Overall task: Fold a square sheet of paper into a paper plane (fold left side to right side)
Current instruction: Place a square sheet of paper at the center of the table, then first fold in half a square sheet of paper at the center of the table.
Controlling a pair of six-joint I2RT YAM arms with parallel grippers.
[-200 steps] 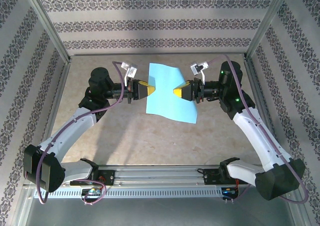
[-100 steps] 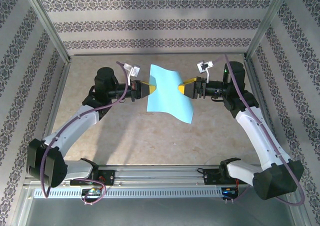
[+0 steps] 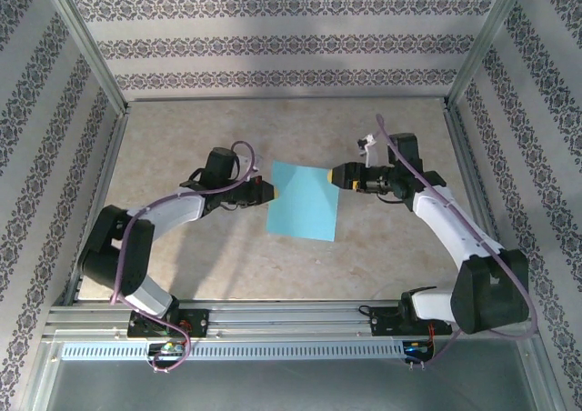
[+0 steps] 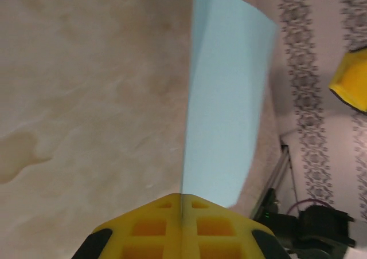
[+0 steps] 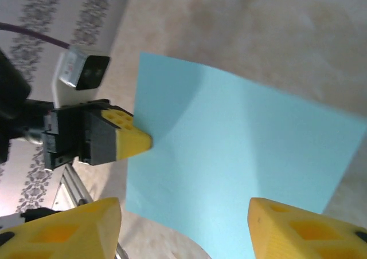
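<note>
**Asker:** What does the room around you look like?

**Me:** I stand at a beige, marbled table with a matt surface and cloudy darker patches. One such patch shows close up in the left wrist view. Three walls enclose the table, papered in pale bands that alternate with grey ornamental stripes. Silver metal posts rise at the corners. A slotted metal rail runs along the near edge, where my two arms are bolted.

**Asker:** Where is the paper?

**Me:** The square sheet of paper, plain turquoise-blue, is near the middle of the table, between my left arm and my right arm. From above its outline is four-sided and slightly skewed. In the right wrist view a soft shadow crosses it near its left edge, where it bends a little. It does not lie flat on the table but is held up in the air above it.

**Asker:** What are your jaws doing?

**Me:** My left jaws are clenched on the sheet's left edge. In the left wrist view their two yellow fingers meet, with the paper pinched in the seam between them. My right jaws are spread wide and grasp nothing. Their yellow fingertips stand well apart, and the sheet shows beyond the gap. From above, they are at the sheet's far right corner, and I cannot tell whether they touch it.
</note>
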